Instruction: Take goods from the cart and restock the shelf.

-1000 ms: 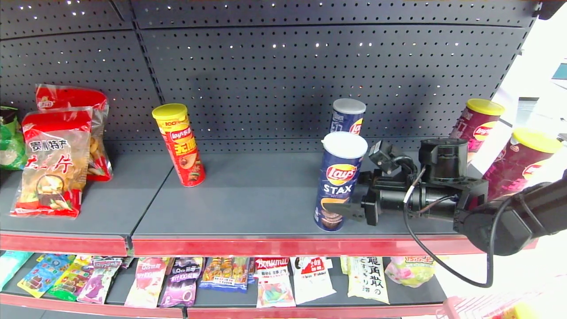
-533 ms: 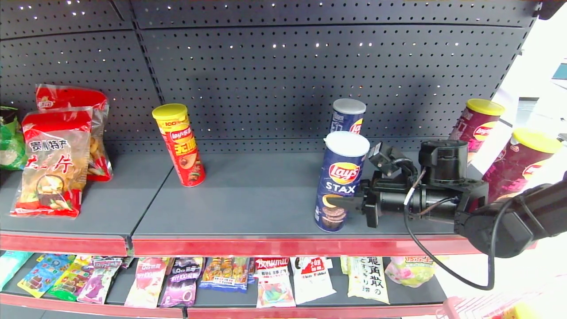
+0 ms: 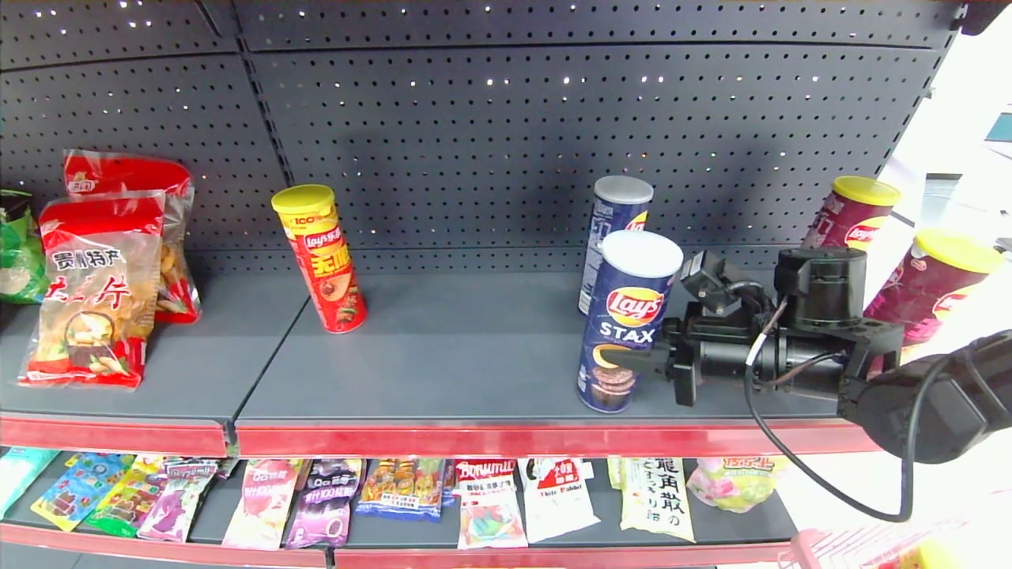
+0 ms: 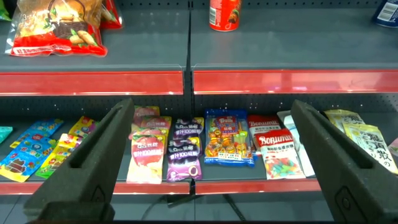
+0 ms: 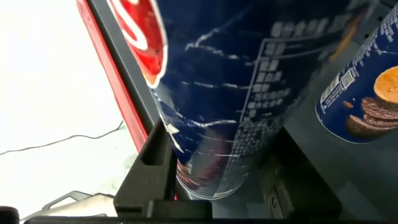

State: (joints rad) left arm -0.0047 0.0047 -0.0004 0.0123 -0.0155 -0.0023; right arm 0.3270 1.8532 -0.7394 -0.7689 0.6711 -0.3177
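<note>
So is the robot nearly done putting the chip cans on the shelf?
Done: a blue can with a grey lid, a red tube with a yellow lid and two maroon cans with yellow lids stand on the grey metal shelf. In hand: the right tool is shut on a blue cardboard chip can with a white lid at the shelf's front. Left: letting go. The left tool is open, holding nothing.

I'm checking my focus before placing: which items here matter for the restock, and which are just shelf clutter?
In the job: blue chip can, gripped by the right tool; the upper shelf.
Just there: second blue can behind it, red can, two maroon cans, red snack bags, candy packets below.
</note>
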